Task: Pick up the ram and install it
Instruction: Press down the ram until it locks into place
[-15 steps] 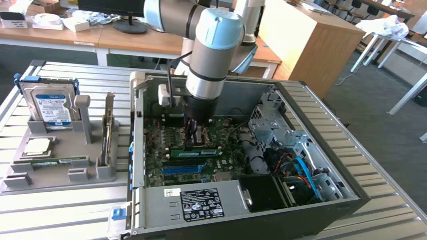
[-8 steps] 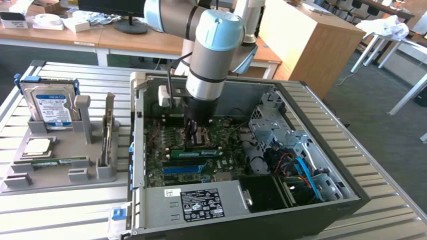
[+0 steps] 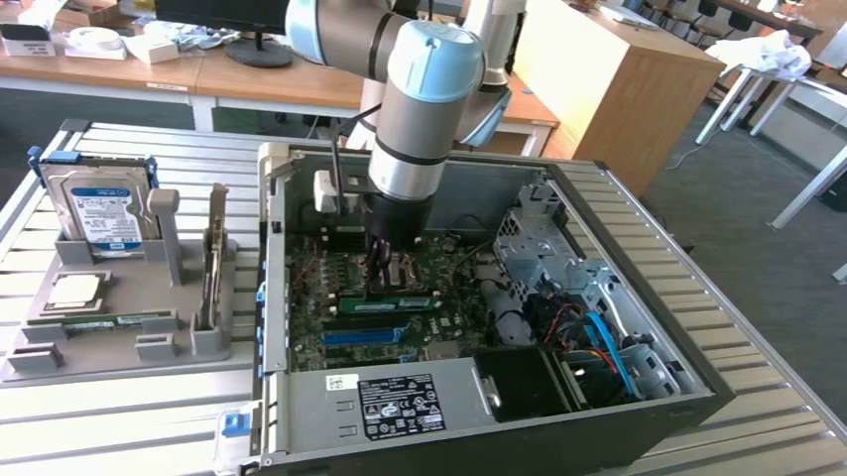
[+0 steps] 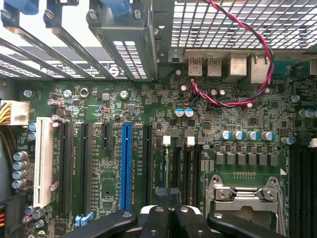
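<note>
One slatted metal table (image 3: 133, 149) carries everything here. The biggest item on it is the open black computer tower case (image 3: 622, 441), lying on its side. The grey and pale-blue robot arm (image 3: 423, 119) is reached down into the case, over the green motherboard (image 3: 331, 297).

In the exterior view, the long thin green ram stick with a pale label (image 3: 387, 302) is seen lying along the board, directly under the black pincer (image 3: 387, 273). It looks to be sitting in a slot. Whether it's clicked home can't be told.

The pincer is clenched with the fingertips pressed together, and nothing is seen clamped between them. From the wrist camera they are parked right at the dark memory slots (image 4: 185, 163), next to the silver processor socket (image 4: 245, 191).

So this is probably the seating stage, with the closed tips used as a pusher. To do it well:

- Pressure should be applied straight down, not at an angle.
- The stick should be kept square in the slot so one end isn't driven in first.
- The red and black twisted wire (image 4: 257, 54) should be kept clear.

Off to the exterior view's left, the grey moulded parts holder (image 3: 119, 347) and the blue-labelled hard drive (image 3: 93, 208) are well apart from the work.
</note>
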You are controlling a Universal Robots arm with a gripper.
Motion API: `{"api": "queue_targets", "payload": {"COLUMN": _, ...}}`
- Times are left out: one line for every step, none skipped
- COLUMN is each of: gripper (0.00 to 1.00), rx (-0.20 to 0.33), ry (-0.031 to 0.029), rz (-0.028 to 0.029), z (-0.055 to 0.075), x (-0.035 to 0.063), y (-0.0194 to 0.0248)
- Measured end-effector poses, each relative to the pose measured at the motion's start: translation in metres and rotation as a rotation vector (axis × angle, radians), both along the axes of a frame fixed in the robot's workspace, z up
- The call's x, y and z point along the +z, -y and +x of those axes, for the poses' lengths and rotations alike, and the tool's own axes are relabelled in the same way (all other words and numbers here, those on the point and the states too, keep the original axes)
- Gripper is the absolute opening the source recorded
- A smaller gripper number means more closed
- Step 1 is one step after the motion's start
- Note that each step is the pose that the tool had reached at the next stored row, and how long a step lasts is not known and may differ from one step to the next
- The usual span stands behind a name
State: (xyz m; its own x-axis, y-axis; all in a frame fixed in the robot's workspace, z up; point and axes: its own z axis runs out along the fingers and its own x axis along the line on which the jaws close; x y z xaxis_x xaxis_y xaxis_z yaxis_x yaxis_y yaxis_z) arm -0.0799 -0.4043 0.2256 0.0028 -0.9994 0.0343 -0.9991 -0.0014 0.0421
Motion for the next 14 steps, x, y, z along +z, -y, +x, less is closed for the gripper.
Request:
{"api": "queue_targets", "payload": {"gripper": 0.10, "rx": 0.000, "ry": 0.0001, "rz": 0.0000, "z": 0.0000, "x": 0.0000, "y": 0.0000}}
{"api": "queue_targets", "payload": {"gripper": 0.10, "rx": 0.000, "ry": 0.0001, "rz": 0.0001, "z": 0.0000, "x": 0.0000, "y": 0.0000}}
{"api": "queue_targets", "payload": {"gripper": 0.10, "rx": 0.000, "ry": 0.0001, "rz": 0.0001, "z": 0.0000, "x": -0.0001, "y": 0.0000}}
{"api": "queue_targets", "payload": {"gripper": 0.10, "rx": 0.000, "ry": 0.0001, "rz": 0.0001, "z": 0.0000, "x": -0.0001, "y": 0.0000}}
{"api": "queue_targets", "payload": {"gripper": 0.10, "rx": 0.000, "ry": 0.0001, "rz": 0.0002, "z": 0.0000, "x": -0.0002, "y": 0.0000}}
{"api": "queue_targets", "payload": {"gripper": 0.10, "rx": 0.000, "ry": 0.0003, "rz": 0.0002, "z": 0.0000, "x": -0.0004, "y": 0.0000}}
{"api": "queue_targets", "payload": {"gripper": 0.10, "rx": 0.000, "ry": 0.0007, "rz": 0.0002, "z": 0.0000, "x": -0.0006, "y": 0.0000}}
{"api": "queue_targets", "payload": {"gripper": 0.10, "rx": 0.000, "ry": 0.0010, "rz": 0.0001, "z": 0.0000, "x": -0.0008, "y": 0.0000}}
{"api": "queue_targets", "payload": {"gripper": 0.10, "rx": 0.000, "ry": 0.0012, "rz": 0.0000, "z": 0.0000, "x": -0.0008, "y": 0.0000}}
{"api": "queue_targets", "payload": {"gripper": 0.10, "rx": 0.000, "ry": 0.0012, "rz": 0.0000, "z": 0.0000, "x": -0.0008, "y": 0.0000}}
{"api": "queue_targets", "payload": {"gripper": 0.10, "rx": 0.000, "ry": 0.0013, "rz": 0.0000, "z": 0.0000, "x": -0.0009, "y": 0.0000}}
{"api": "queue_targets", "payload": {"gripper": 0.10, "rx": 0.000, "ry": 0.0013, "rz": 0.0001, "z": 0.0000, "x": -0.0009, "y": 0.0000}}
{"api": "queue_targets", "payload": {"gripper": 0.10, "rx": 0.000, "ry": 0.0013, "rz": 0.0002, "z": 0.0000, "x": -0.0009, "y": 0.0000}}
{"api": "queue_targets", "payload": {"gripper": 0.10, "rx": 0.000, "ry": 0.0013, "rz": 0.0002, "z": 0.0000, "x": -0.0010, "y": 0.0000}}
